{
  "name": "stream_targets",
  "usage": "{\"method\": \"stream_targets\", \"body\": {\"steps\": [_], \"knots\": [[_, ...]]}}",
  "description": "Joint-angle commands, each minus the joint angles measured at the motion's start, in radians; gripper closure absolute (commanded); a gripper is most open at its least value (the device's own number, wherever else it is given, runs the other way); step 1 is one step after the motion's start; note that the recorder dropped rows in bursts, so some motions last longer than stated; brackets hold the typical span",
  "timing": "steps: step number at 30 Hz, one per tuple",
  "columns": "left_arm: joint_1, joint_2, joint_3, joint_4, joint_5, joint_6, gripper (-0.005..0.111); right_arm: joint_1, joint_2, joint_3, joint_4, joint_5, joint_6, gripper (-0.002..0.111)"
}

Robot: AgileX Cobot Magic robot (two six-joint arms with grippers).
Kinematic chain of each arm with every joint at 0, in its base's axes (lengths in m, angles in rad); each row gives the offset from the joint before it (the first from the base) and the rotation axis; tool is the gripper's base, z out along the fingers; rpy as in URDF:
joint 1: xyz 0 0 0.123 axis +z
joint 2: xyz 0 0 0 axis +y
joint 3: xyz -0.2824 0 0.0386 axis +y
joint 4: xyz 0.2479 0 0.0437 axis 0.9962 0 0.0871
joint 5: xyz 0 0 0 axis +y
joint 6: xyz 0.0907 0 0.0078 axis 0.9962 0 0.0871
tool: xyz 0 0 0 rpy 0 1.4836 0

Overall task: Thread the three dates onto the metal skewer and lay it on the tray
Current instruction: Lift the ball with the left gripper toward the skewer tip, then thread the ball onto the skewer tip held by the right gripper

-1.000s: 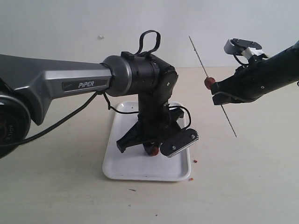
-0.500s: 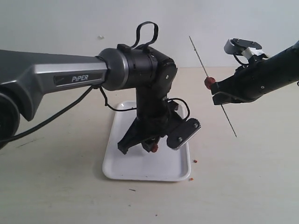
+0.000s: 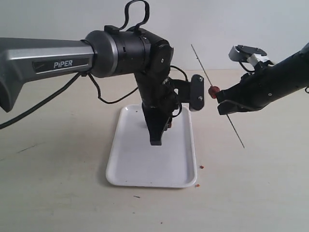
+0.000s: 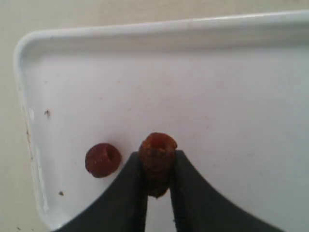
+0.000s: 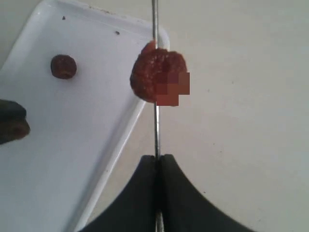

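The white tray [image 3: 145, 166] lies on the table's middle. My left gripper [image 4: 157, 162] is shut on one dark red date [image 4: 157, 145] and hangs above the tray [image 4: 217, 96]. A second date [image 4: 102, 159] lies loose on the tray close beside it. In the exterior view the left gripper [image 3: 161, 129] points down over the tray's far half. My right gripper [image 5: 156, 162] is shut on the thin metal skewer [image 5: 155, 19], held slanted in the air right of the tray [image 5: 72, 145]. A third date [image 5: 157, 77] sits threaded on the skewer [image 3: 203, 65] just above the right gripper [image 3: 222, 102].
The left arm's bulky wrist [image 3: 145, 53] and its cables hang over the tray's far end. Small red crumbs [image 3: 201, 167] lie on the beige table by the tray's near right corner. A pale wall stands behind.
My left gripper has risen off the tray with a date in it and turned its wrist. The right arm with the skewer has barely moved.
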Motion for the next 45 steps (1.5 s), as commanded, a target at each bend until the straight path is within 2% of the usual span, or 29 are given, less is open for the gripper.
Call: {"method": "stream_targets", "body": {"steps": [1, 5, 11, 21, 25, 32, 45], "knots": [[0.021, -0.024, 0.002, -0.003, -0.004, -0.272, 0.100, -0.004, 0.040, -0.006, -0.040, 0.005, -0.008, 0.108], [0.028, -0.028, 0.002, -0.003, -0.046, -0.527, 0.100, -0.004, 0.057, -0.006, -0.052, -0.006, 0.018, 0.108], [0.034, -0.047, 0.002, -0.003, -0.143, -0.965, 0.100, -0.004, 0.061, -0.006, -0.052, 0.077, 0.018, 0.108], [0.088, -0.101, 0.002, -0.027, -0.300, -1.447, 0.100, -0.004, 0.061, 0.057, 0.048, 0.018, 0.013, 0.108], [0.109, -0.103, 0.002, -0.107, -0.365, -1.517, 0.100, -0.004, 0.061, 0.084, 0.081, 0.051, -0.009, 0.108], [0.118, -0.103, 0.002, -0.240, -0.481, -1.573, 0.100, -0.004, 0.061, 0.123, 0.262, 0.239, -0.241, 0.108], [0.134, -0.103, 0.002, -0.271, -0.519, -1.567, 0.100, -0.004, 0.061, 0.123, 0.268, 0.257, -0.277, 0.108]]}}
